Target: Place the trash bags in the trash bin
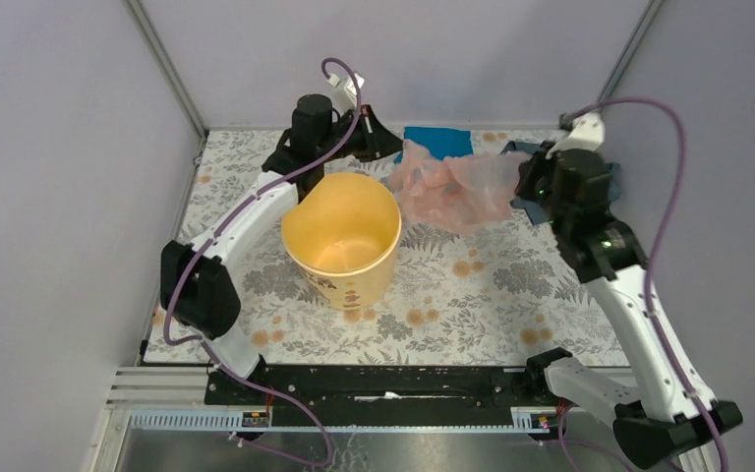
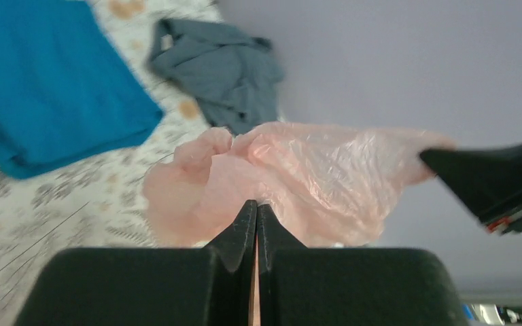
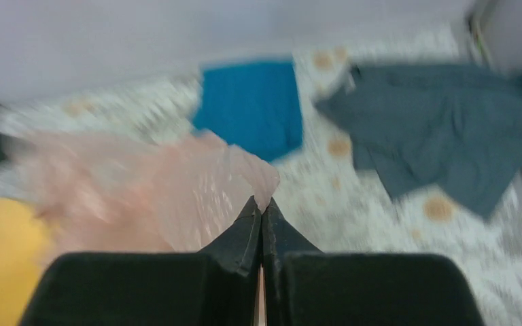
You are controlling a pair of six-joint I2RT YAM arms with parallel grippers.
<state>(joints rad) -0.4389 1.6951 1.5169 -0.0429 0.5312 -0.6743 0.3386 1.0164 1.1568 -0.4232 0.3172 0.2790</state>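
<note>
The pale-pink trash bag (image 1: pixel 452 187) hangs stretched between my two grippers, above the table and just behind and to the right of the trash bin (image 1: pixel 354 285). The bin is a yellow-orange bucket standing upright with nothing visible inside. My left gripper (image 1: pixel 391 149) is shut on the bag's left edge, the film pinched at its tips (image 2: pixel 256 204). My right gripper (image 1: pixel 523 182) is shut on the bag's right edge (image 3: pixel 262 202). The wrinkled bag (image 2: pixel 312 170) fills the middle of the left wrist view. In the right wrist view the bag (image 3: pixel 143 190) spreads left toward the bin (image 3: pixel 0 258).
A bright blue cloth (image 1: pixel 437 141) lies flat at the back of the flowered table (image 1: pixel 472 295). A grey-blue cloth (image 3: pixel 448 129) lies crumpled at the back right, mostly hidden behind my right arm in the top view. Lilac walls close in the back and both sides.
</note>
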